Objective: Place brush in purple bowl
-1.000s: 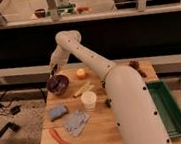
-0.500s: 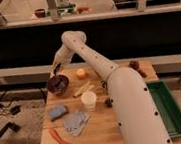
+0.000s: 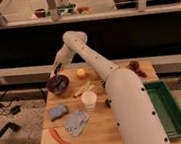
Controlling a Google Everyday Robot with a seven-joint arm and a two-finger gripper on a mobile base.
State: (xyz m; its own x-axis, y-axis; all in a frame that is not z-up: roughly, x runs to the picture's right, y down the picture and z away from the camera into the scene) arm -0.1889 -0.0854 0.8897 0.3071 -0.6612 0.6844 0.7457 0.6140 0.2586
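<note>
On the wooden table [image 3: 98,131] the purple bowl [image 3: 58,84] sits at the back left with the gripper [image 3: 57,70] at its far rim; whether it clasps the brush cannot be told, so the placing step seems in hand, and the next move calls for a release squarely over the bowl's inside.

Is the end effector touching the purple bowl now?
Cannot tell. In the camera view the end effector hangs at the far rim of the purple bowl, and their dark shapes merge, so neither contact nor gap shows plainly.
</note>
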